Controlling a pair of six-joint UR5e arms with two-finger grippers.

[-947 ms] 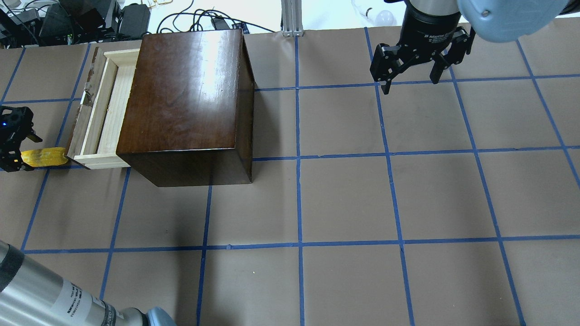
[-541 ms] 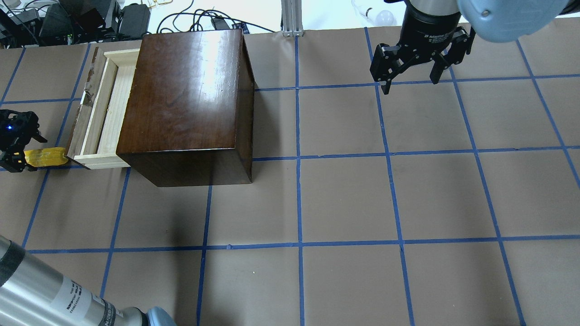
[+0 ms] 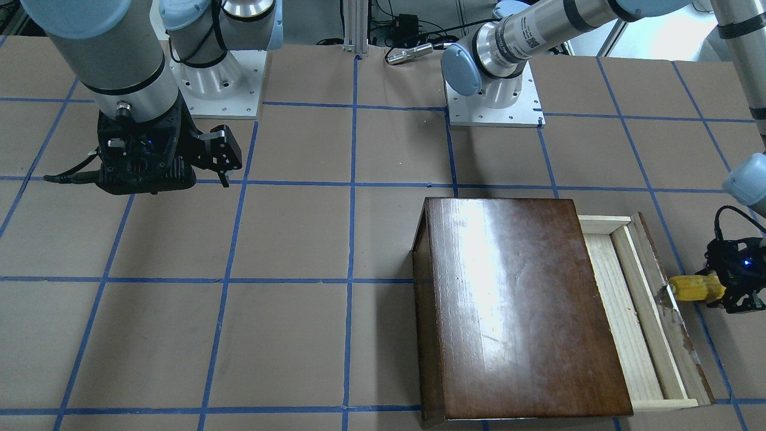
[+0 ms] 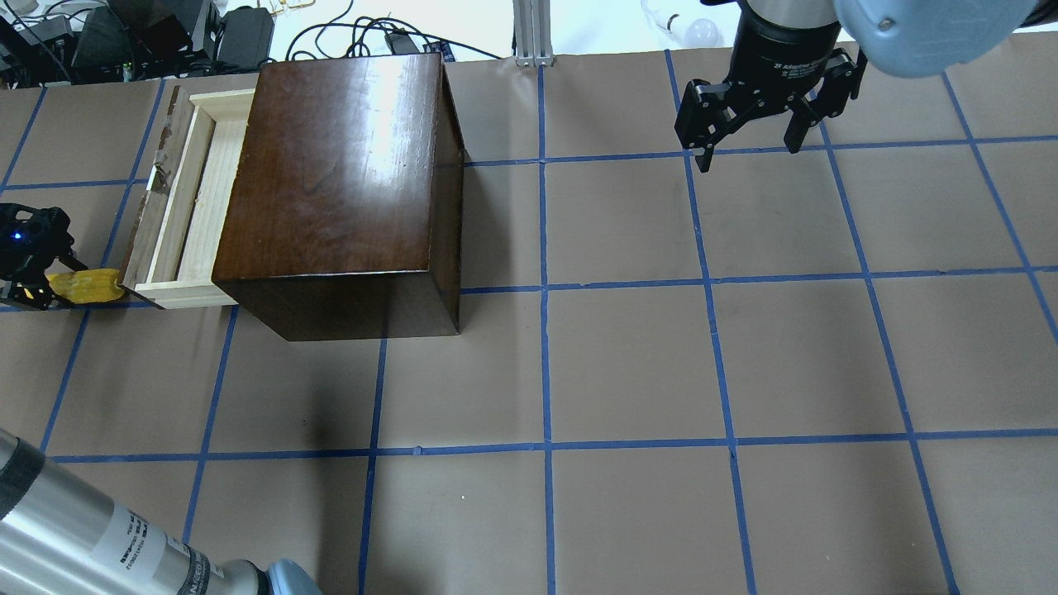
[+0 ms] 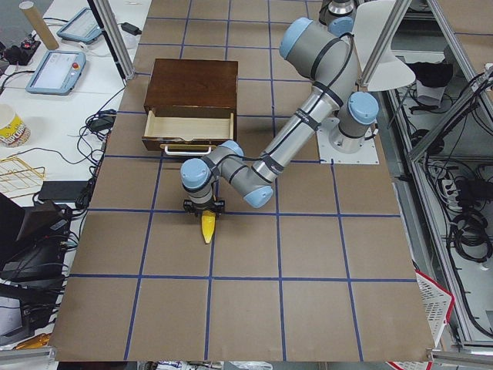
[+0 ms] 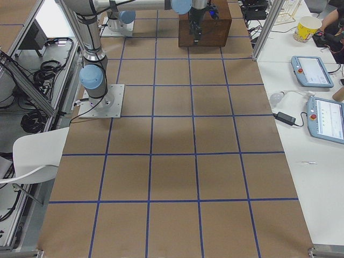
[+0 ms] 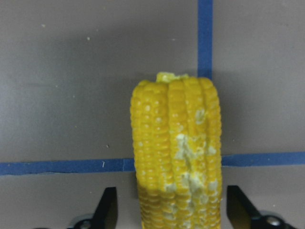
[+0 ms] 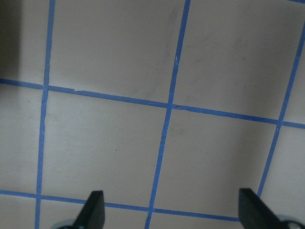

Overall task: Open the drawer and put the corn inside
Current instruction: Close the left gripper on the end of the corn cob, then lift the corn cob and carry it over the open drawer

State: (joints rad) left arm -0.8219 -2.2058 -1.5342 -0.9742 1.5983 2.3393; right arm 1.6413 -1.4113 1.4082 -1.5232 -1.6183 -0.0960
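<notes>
The yellow corn (image 4: 89,286) lies on the table just outside the near corner of the drawer's worn dark front panel (image 4: 154,190). The drawer (image 4: 197,198) is pulled partway out of the glossy dark-brown box (image 4: 339,182), and its pale wood tray is bare. My left gripper (image 4: 41,285) is open, level with the table, with its fingers (image 7: 108,210) on either side of the corn's (image 7: 178,152) middle and a small gap on each side. My right gripper (image 4: 750,157) is open and empty above the far right of the table.
Brown paper with a blue tape grid (image 4: 545,289) covers the table. Cables and power bricks (image 4: 165,33) lie beyond the far edge behind the box. A metal post (image 4: 533,33) stands at the far edge. My left arm's forearm (image 4: 91,537) crosses the near left corner.
My left gripper has come down a little and begun to close. The corn, drawer and right arm have not moved.
</notes>
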